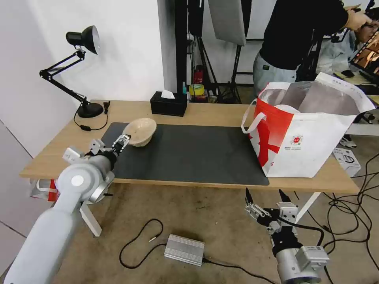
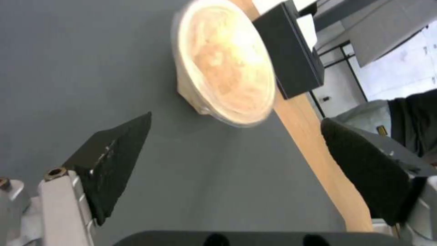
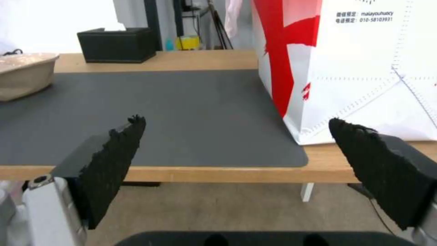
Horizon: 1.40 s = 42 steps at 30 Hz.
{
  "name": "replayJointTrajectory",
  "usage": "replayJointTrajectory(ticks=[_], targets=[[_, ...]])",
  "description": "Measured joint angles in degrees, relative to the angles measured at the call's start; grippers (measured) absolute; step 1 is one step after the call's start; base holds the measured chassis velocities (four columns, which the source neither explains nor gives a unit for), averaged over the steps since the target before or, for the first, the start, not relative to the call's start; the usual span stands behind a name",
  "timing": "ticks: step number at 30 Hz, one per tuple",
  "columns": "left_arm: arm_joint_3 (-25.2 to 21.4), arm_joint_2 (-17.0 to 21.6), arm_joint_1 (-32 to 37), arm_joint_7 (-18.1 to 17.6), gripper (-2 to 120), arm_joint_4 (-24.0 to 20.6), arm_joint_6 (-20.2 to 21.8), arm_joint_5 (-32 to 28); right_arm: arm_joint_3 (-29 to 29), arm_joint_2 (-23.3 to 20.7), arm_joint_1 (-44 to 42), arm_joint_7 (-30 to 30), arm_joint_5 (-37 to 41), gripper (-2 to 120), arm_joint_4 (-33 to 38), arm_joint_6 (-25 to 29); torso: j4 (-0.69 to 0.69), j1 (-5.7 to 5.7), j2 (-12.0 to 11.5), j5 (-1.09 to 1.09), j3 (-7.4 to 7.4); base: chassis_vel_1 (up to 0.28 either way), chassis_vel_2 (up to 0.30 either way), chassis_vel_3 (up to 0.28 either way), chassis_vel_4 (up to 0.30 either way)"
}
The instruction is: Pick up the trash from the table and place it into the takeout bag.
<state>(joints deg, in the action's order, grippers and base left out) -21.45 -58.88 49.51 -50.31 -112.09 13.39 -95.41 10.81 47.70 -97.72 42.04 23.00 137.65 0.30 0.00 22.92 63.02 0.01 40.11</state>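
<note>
A beige paper bowl (image 1: 140, 131) (image 2: 223, 65) (image 3: 23, 75) sits tilted on the left part of the dark grey mat (image 1: 189, 152) on the light-wood table (image 1: 221, 112). My left gripper (image 1: 121, 141) (image 2: 237, 119) is open just short of the bowl's near rim, with nothing between its fingers (image 2: 114, 160). The red-and-white takeout bag (image 1: 308, 134) (image 3: 364, 68) stands open at the table's right end, with something white and rounded inside. My right gripper (image 1: 266, 195) (image 3: 235, 120) hangs open and empty, below and in front of the table's edge near the bag.
A black tissue box (image 1: 168, 103) (image 2: 291, 58) stands at the back edge behind the bowl. A black desk lamp (image 1: 85, 39) sits at the back left corner. A silver box (image 1: 184, 249) and cables lie on the floor. A person stands behind the bag.
</note>
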Motion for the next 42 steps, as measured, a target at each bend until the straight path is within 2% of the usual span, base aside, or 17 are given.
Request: replayJointTrajectory(ticks=[16, 31, 42], targets=[[4.6, -3.2, -6.0, 0.0, 100, 8.9, 0.1, 2.4, 0.0, 0.0, 0.0, 0.0, 0.0, 100, 0.0, 0.0, 0.0, 0.0, 0.0, 0.0, 0.0, 0.0, 0.0, 0.0, 0.0], [7.2, -6.8, -9.8, 0.1, 100, 14.7, -0.1, 4.4, 0.0, 0.0, 0.0, 0.0, 0.0, 100, 0.0, 0.0, 0.0, 0.0, 0.0, -0.01, 0.0, 0.0, 0.0, 0.0, 0.0], [7.6, -8.0, -11.8, 0.2, 100, 16.5, -0.2, 4.7, 0.0, 0.0, 0.0, 0.0, 0.0, 100, 0.0, 0.0, 0.0, 0.0, 0.0, -0.01, 0.0, 0.0, 0.0, 0.0, 0.0]])
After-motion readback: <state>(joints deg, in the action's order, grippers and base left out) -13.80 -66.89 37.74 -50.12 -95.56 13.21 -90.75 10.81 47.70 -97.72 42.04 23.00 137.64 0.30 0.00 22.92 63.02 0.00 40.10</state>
